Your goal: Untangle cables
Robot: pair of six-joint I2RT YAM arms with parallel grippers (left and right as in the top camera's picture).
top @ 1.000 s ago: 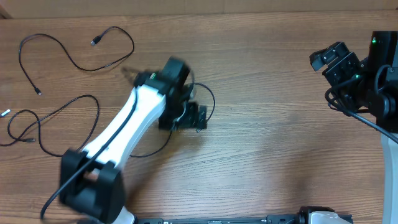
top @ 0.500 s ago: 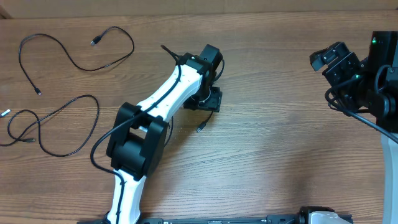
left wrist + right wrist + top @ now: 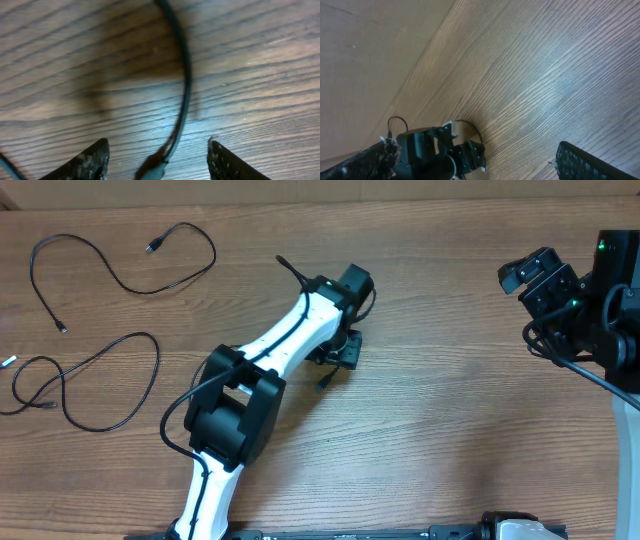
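- My left gripper (image 3: pixel 345 352) is now over the middle of the frame on the wooden table (image 3: pixel 450 430). A second ago that arm lay further toward the left, and it has swung rightward and stretched out.
- In the left wrist view its two fingers (image 3: pixel 92 160) stand apart at the bottom edge. The third cable (image 3: pixel 184 85) runs down from the top centre and ends in a plug between them. Neither finger touches it, so nothing is pinched yet.
- From overhead, that cord's plug end shows, just below the gripper, near the centre.
- The looped cable (image 3: pixel 130 280) in the upper left and the cable with the silvery tip (image 3: pixel 100 370) at the left edge lie where they lay a second ago. They sit near each other but do not cross, and both are well apart from the third.
- My right gripper (image 3: pixel 525 275) hangs at the upper right with its fingers spread wide and holding nothing. It has not moved.
- My judgement is that two cords are already separated. The left arm is lined up to close on the last one, near its plug, and draw it out straight.
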